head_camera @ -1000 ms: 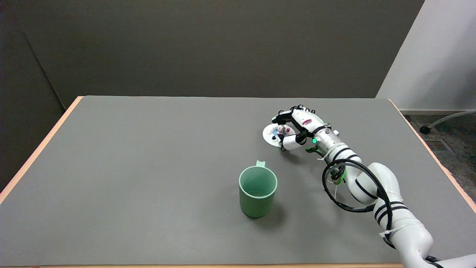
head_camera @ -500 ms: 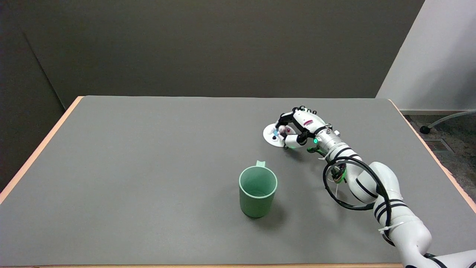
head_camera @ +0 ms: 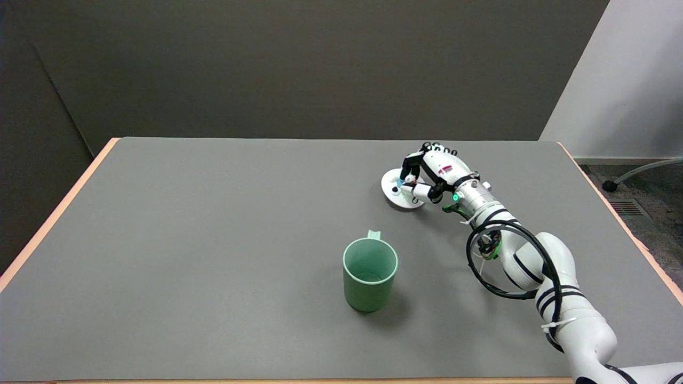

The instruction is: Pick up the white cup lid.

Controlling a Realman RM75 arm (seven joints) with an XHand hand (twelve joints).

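Hand (head_camera: pixel 427 178) covers white cup lid (head_camera: pixel 394 191); grip unclear.

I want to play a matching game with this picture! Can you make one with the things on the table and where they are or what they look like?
Things:
1. cup
2. lid
3. right hand
4. table

Descriptions:
A. grey top with an orange edge
B. white, flat and round, under the fingers
C. green, upright, nearest the camera
D. black and white, fingers closed on the lid's top

Pairs: 1-C, 2-B, 3-D, 4-A
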